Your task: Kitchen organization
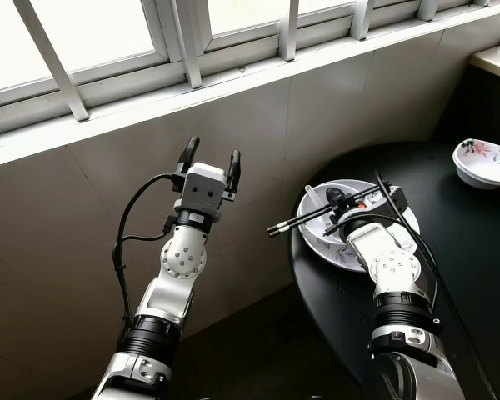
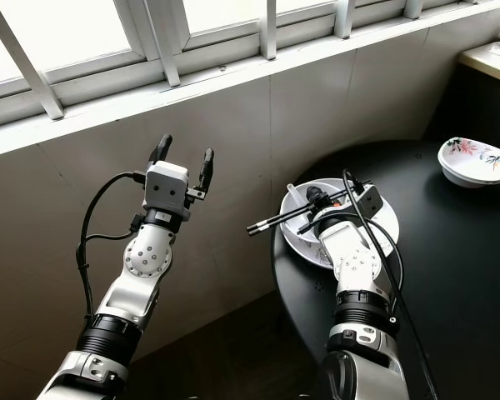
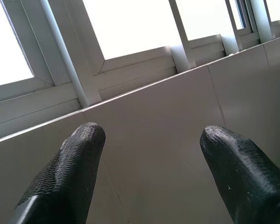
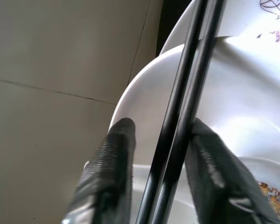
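Right gripper (image 1: 340,198) is positioned over the white plate (image 1: 404,218) on the black round table (image 1: 467,275), fingers narrowed on a pair of black chopsticks (image 1: 304,218). The chopsticks project past the plate rim and the table edge toward the tiled wall (image 1: 83,217). Left gripper (image 1: 210,157) is raised before the wall below the window (image 1: 92,33), fingers spread, holding nothing. A floral bowl (image 1: 486,162) sits well apart on the table.
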Available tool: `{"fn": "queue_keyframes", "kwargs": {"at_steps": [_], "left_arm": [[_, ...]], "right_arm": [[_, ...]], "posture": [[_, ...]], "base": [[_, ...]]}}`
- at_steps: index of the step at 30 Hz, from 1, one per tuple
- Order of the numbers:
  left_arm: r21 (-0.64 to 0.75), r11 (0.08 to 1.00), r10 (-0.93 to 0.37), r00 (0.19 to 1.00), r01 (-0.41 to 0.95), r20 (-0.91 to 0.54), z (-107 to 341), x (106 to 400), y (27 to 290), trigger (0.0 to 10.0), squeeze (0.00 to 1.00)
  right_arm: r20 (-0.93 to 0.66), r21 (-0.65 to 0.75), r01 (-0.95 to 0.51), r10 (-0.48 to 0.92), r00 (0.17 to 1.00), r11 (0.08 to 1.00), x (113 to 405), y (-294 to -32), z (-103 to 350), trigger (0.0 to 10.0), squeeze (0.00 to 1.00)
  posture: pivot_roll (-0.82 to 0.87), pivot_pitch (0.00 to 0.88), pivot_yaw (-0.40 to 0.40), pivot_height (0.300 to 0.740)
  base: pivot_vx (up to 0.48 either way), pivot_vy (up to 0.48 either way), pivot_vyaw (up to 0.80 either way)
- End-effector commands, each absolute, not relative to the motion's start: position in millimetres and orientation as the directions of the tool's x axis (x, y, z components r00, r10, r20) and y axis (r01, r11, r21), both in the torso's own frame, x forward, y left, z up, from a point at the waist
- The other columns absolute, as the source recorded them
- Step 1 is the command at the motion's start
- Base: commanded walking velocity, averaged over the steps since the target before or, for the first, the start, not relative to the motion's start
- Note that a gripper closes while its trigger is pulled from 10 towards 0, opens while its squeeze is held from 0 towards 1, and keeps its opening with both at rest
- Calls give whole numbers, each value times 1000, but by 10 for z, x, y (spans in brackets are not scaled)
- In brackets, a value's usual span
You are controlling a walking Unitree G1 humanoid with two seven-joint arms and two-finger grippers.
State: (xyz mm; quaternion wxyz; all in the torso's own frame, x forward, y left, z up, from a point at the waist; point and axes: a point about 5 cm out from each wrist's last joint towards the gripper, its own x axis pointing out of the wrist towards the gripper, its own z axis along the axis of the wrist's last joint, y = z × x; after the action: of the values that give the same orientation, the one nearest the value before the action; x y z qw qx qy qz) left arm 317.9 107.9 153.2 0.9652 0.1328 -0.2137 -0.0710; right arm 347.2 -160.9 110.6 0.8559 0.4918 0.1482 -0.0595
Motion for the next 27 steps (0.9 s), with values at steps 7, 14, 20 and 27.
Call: {"fn": "queue_keyframes", "kwargs": {"at_steps": [7,14,20,27], "left_arm": [[314,945,-209,904,89,374,1512,3199,1067,10000,0],[317,944,-212,905,91,370,1507,3205,1066,10000,0],[318,943,-213,906,92,367,1501,3207,1063,10000,0],[319,943,-213,906,93,365,1495,3205,1061,10000,0]], "right_arm": [[-306,841,245,50,951,483,3509,-1577,1152,0,0],[-304,844,247,45,952,476,3512,-1586,1157,0,0],[-277,846,224,40,960,484,3519,-1595,1203,0,0],[-72,693,19,43,997,721,3536,-1538,1528,0,0]], "posture": [[-164,0,50,740],[-165,0,50,740],[-165,0,50,740],[-166,0,51,740]], "base": [[0,0,0],[0,0,0],[0,0,0],[0,0,0]]}}
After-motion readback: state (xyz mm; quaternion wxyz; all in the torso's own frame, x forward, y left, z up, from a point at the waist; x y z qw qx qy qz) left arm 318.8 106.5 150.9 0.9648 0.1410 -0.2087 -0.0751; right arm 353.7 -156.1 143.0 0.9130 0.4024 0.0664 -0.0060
